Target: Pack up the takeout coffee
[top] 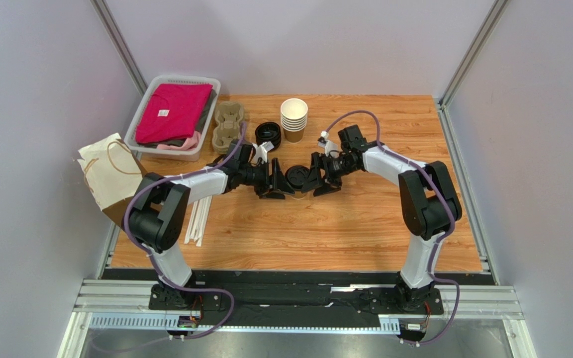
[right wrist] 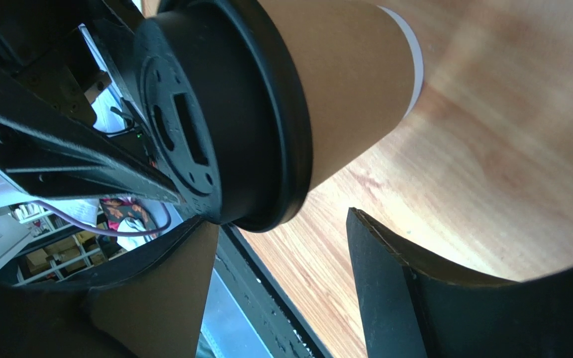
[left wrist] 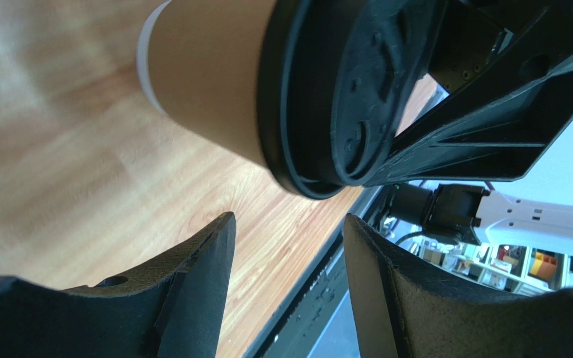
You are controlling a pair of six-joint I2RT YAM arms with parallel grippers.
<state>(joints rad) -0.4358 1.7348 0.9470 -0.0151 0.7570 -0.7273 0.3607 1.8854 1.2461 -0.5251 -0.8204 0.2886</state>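
Once past the arm bases at the near edge, wooden table (top: 342, 231); off to the left, white straws (top: 197, 215) lying flat, just beside a paper bag (top: 106, 177) at the table's left edge. Further in, at mid-table, left gripper (top: 280, 182) and right gripper (top: 316, 179) facing each other, with the takeout coffee (top: 298, 178) standing on the wood between them; upright on its base, long axis vertical, black lid (left wrist: 342, 97) pointing straight up, brown kraft wall below it. Left gripper's fingers (left wrist: 192, 283) spread apart, cup just ahead of the tips rather than between them; right gripper's fingers (right wrist: 387, 291) likewise parted, clamped on nothing. Beyond the cup, a pile of loose black lids (top: 267, 133); next to it, a stack of lidless cups (top: 294, 119); left of those, cardboard cup carriers (top: 228, 123). Farthest back, at the left corner, a white basket (top: 181, 79) holding pink cloth (top: 174, 110).
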